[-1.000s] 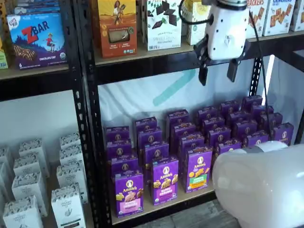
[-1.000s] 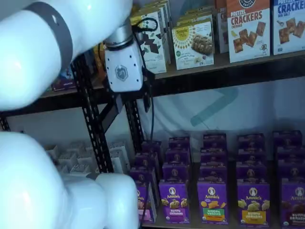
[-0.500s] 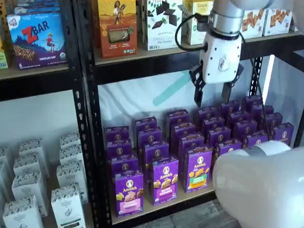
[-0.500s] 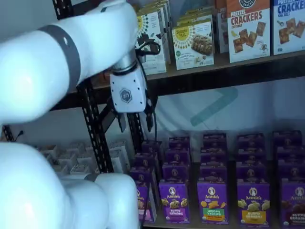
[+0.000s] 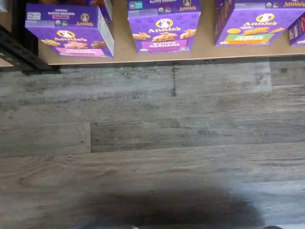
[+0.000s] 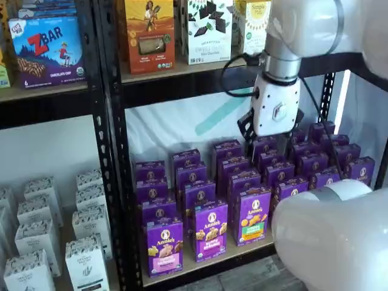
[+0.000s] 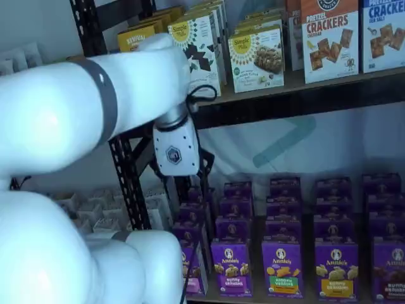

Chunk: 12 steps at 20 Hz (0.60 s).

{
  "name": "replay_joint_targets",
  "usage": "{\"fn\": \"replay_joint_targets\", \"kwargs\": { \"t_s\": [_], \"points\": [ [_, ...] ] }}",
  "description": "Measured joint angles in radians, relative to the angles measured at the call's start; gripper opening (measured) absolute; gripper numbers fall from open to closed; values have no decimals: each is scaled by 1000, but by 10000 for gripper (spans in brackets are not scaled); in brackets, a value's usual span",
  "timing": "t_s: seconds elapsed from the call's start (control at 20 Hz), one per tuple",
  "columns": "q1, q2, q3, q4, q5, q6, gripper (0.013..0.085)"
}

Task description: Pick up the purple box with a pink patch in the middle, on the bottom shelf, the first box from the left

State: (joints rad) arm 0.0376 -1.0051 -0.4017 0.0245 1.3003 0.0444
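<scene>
Purple box point(image 6: 164, 245) stands upright at the front edge of the bottom shelf point(image 6: 206, 262), pink panel facing out, well below the jaws and off to the side. Purple-panel box point(image 6: 211, 230) just beside it. Gripper point(image 6: 267, 140) hangs above the rear rows, touching nothing; fingers dark against boxes, jaw gap cannot be told. Wrist view: box front point(image 5: 69, 29), wood floor point(image 5: 152, 143).

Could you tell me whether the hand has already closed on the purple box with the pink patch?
No, in a shelf view the hand hangs well above the rows, while the purple box stands untouched at the front of the bottom shelf.
</scene>
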Motion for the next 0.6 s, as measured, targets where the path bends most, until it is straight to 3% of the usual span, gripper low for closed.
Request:
{"fn": "replay_joint_targets", "kwargs": {
  "t_s": [0.6],
  "points": [
    [42, 120, 147, 75, -259, -2, 850]
  ]
}}
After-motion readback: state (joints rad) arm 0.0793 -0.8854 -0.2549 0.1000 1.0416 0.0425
